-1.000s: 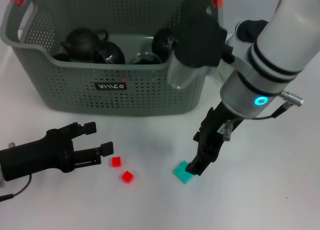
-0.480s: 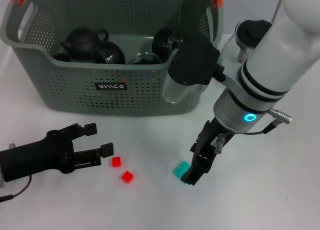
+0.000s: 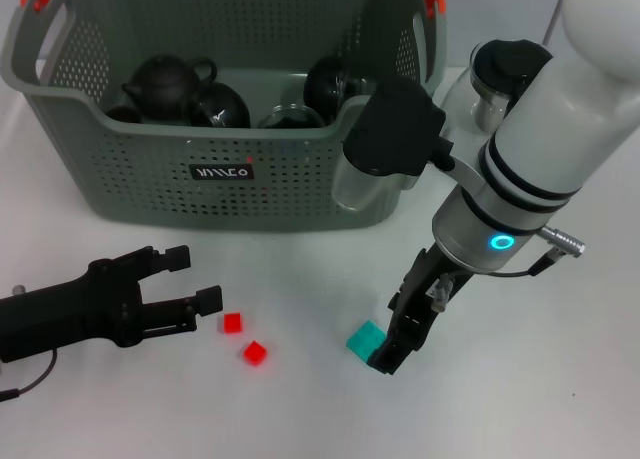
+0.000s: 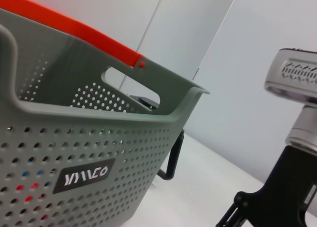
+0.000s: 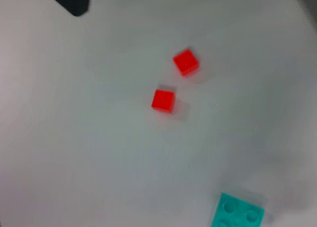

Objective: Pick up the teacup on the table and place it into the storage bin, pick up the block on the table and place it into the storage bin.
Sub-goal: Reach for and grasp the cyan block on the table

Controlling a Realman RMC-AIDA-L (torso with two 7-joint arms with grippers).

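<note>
Right gripper (image 3: 384, 356) of mine sits low over the table (image 3: 560, 379), its dark fingers touching the near-right edge of the teal block (image 3: 365, 338); I cannot tell from here whether the fingers are spread or pinching it. Two small red cubes (image 3: 232, 323) lie on the table to the left of the teal block, between it and my left gripper (image 3: 200, 277), whose fingers are spread apart with nothing in them. Behind all this stands the storage bin (image 3: 230, 174), grey and perforated, with dark teapots (image 3: 165, 84) and cups inside. A glass pot (image 3: 495, 79) stands just beside the bin's right end, partly hidden by my right arm. No teacup shows on the table.

Compared with a second ago, the teal block is in about the same place and my right gripper is still at its right side. The left arm lies where it was.

My right forearm slopes down from the upper right, wrist angled toward the block.
</note>
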